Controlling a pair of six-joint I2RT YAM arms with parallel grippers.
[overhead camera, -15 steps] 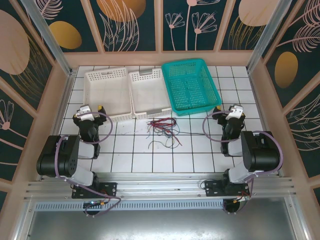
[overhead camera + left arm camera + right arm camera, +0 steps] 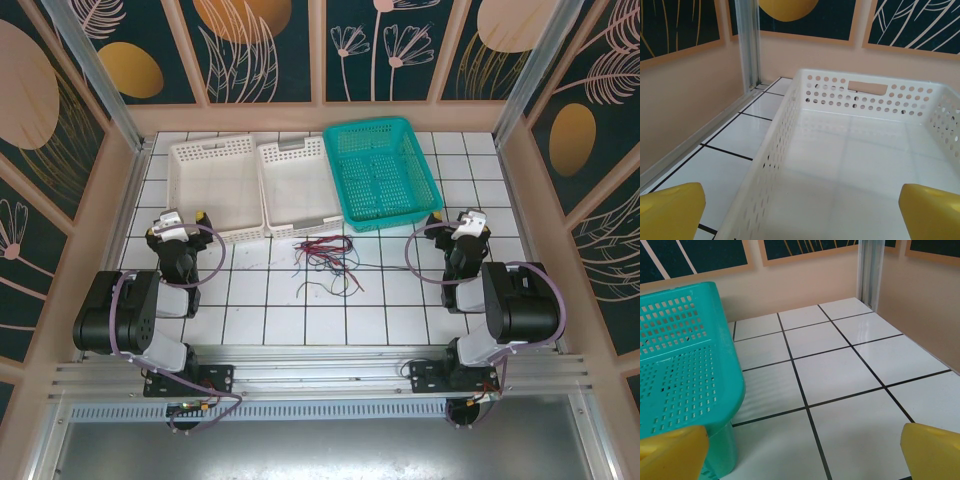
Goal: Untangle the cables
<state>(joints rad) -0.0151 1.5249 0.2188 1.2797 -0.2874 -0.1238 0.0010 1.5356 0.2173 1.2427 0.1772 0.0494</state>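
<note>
Blk arms (image 2: 115, 315), lilac cables (image 2: 218, 252), yellow pincer tips (image 2: 670, 210).

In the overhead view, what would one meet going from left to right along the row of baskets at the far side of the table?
First white basket → second white basket → teal basket.

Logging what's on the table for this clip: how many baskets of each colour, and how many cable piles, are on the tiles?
White baskets: 2
Teal basket: 1
Tangle of cables: 1 (red and dark strands, too fine to count singly)
Total: 4
</note>
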